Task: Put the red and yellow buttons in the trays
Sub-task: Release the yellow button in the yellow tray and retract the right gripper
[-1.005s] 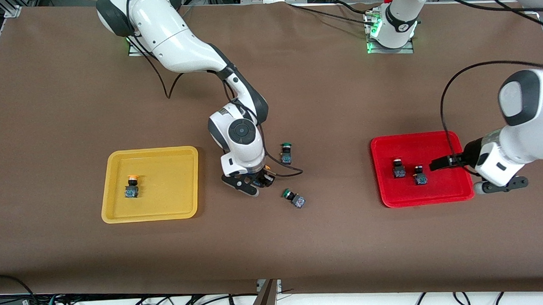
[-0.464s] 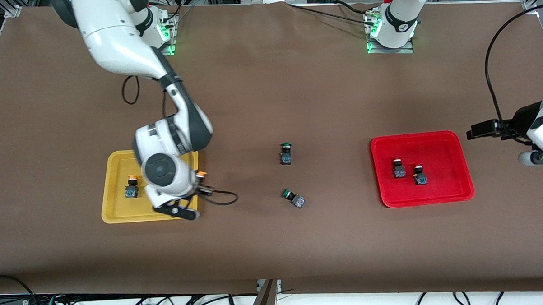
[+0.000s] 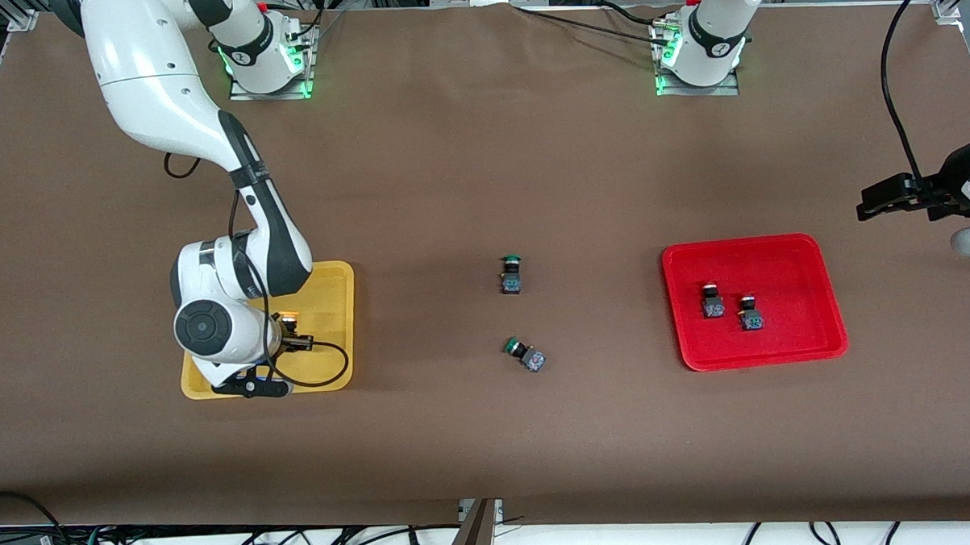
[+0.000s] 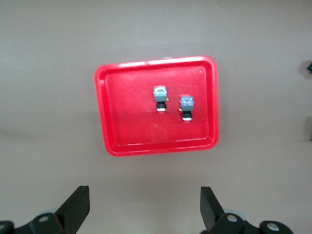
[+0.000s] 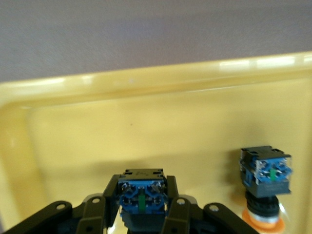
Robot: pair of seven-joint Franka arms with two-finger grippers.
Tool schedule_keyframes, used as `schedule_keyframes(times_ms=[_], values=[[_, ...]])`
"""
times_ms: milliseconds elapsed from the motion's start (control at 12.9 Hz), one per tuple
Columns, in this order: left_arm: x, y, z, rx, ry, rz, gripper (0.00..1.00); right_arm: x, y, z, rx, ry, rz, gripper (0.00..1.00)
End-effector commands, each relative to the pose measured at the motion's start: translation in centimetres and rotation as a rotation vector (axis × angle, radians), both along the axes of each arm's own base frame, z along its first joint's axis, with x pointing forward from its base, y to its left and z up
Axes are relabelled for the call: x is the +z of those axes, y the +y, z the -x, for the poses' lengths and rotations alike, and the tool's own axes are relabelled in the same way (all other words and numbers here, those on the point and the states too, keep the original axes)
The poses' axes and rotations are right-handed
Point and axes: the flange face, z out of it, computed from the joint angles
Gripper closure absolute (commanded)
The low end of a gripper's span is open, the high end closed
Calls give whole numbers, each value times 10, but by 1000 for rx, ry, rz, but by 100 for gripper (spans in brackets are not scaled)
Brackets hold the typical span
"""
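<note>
My right gripper (image 3: 293,336) is shut on a yellow button (image 3: 290,317) and holds it low over the yellow tray (image 3: 329,298). In the right wrist view the fingers (image 5: 171,197) clamp the button's blue base (image 5: 141,195) just above the tray floor (image 5: 146,126). A second yellow button (image 5: 265,178) stands in the tray beside it; my arm hides it in the front view. Two red buttons (image 3: 712,298) (image 3: 749,312) sit in the red tray (image 3: 826,325), also in the left wrist view (image 4: 160,97) (image 4: 186,106). My left gripper (image 3: 894,198) is open and empty (image 4: 144,209), raised beside the red tray (image 4: 126,126).
Two green-capped buttons lie on the brown table between the trays: both on their sides, the one nearer to the front camera turned aslant. A black cable (image 3: 327,367) loops from my right wrist over the yellow tray.
My right arm has carried the yellow button from the table's middle to over the yellow tray. My left arm has pulled back from the red tray toward its own end of the table.
</note>
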Motion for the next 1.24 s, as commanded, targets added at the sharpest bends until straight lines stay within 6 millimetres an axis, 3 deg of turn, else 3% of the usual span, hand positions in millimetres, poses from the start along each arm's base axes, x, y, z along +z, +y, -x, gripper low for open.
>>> schedule_keyframes(times_ms=[0,77,155,232,619,928,1160], values=[[10,-9,46,-22,-89,-49,0,-4,-12,25,22,-6,-17,100],[8,-10,60,-24,-101,-51,0,-4,-12,25,20,-6,-19,96],[9,-7,65,-28,-96,-51,0,-2,-12,23,16,-6,-19,20],[7,-2,65,-21,-79,-48,0,8,-11,21,24,-17,-23,0],[9,-15,63,-22,-60,-35,0,94,-25,11,34,-80,-45,0],[17,-19,62,41,-66,14,0,178,-56,6,110,-15,-28,0],[7,-20,51,43,-25,24,0,231,-74,7,142,52,-15,0]])
